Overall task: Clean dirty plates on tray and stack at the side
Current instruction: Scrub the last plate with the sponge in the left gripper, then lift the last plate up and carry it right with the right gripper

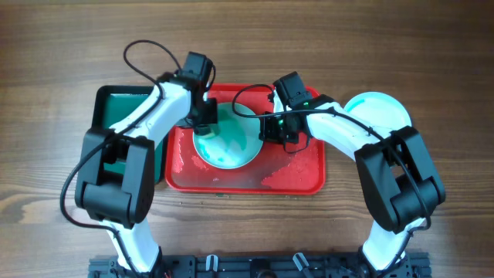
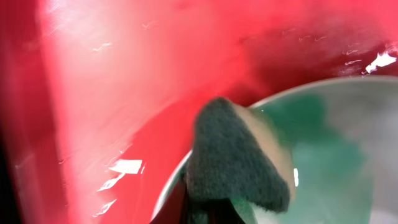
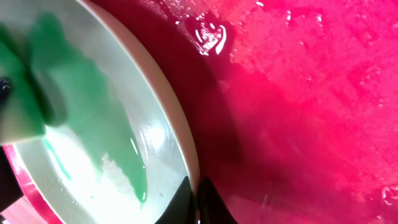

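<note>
A plate (image 1: 228,143) smeared teal-green lies on the red tray (image 1: 297,177). My left gripper (image 1: 205,123) is shut on a dark sponge (image 2: 233,158) and presses it on the plate's left rim (image 2: 323,149). My right gripper (image 1: 270,130) is shut on the plate's right rim (image 3: 183,155); green smear covers the plate's inside (image 3: 81,124). A pale cyan plate (image 1: 382,112) lies on the table at the right, beside the tray. The tray (image 3: 311,112) looks wet in both wrist views (image 2: 124,74).
A dark green tray (image 1: 127,104) sits left of the red tray, under my left arm. Wet streaks lie on the red tray's floor near its front edge.
</note>
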`<state>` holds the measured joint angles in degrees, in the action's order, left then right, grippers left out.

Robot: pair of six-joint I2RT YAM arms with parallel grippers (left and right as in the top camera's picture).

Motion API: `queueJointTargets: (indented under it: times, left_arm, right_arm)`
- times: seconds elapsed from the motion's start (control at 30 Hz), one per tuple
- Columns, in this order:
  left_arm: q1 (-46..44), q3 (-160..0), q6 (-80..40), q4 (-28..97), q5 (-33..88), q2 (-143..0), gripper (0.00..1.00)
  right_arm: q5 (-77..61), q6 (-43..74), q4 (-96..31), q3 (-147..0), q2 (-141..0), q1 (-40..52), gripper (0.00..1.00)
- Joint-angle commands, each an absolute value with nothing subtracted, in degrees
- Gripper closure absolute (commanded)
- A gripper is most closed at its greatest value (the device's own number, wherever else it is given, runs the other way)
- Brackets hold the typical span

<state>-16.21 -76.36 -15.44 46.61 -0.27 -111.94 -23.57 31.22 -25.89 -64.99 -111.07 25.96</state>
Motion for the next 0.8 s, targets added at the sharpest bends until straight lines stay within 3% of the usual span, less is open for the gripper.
queueJointTargets:
  times: [0.0,0.17,0.3,0.6,0.77]
  left_arm:
    - [-11.8,-87.9,-20.2,55.9,-9.7,-112.7,0.96]
    - [-11.0,-94.9,-20.2,63.6,-9.5,-112.7,0.96]
    - [-11.0,-94.8,-20.2,65.2,-3.8,-112.7,0.96]
    - [-11.2,-94.8,-20.2,64.6,4.1,-112.7,0.96]
    - [-12.0,-94.7,-20.2,63.8,4.7,-112.7,0.96]
  right_arm:
    - [-21.3,31.5,-26.6,-64.4,-112.2,25.5,0.96]
    - [-19.7,28.8,-28.9,-64.7,-109.7,25.5,0.96]
    - [-10.5,28.2,-34.8,-65.4,-103.4,25.5,0.96]
    - [19.3,26.9,-45.1,-65.4,-83.4,27.7,0.96]
    - [35.4,26.9,-46.6,-65.4,-76.9,34.5,0.96]
